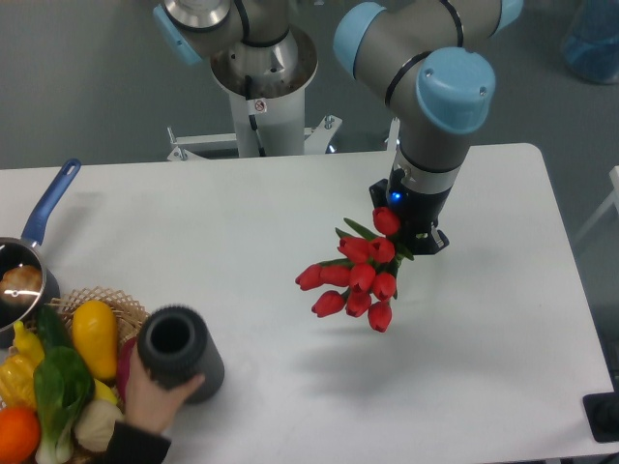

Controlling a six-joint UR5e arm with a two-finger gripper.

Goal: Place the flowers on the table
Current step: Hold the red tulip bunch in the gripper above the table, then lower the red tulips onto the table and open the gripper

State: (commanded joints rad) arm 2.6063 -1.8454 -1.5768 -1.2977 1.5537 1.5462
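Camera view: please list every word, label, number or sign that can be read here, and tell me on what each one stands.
No text can be read in this view.
Small round sticker on the white robot pedestal: a red-ringed sign, too small to read.
Gripper holding the flowers: only a blue light, no lettering.
Dark cylinder, pan, table: no markings visible.

Red flowers (356, 275) tilted above table (242, 242)
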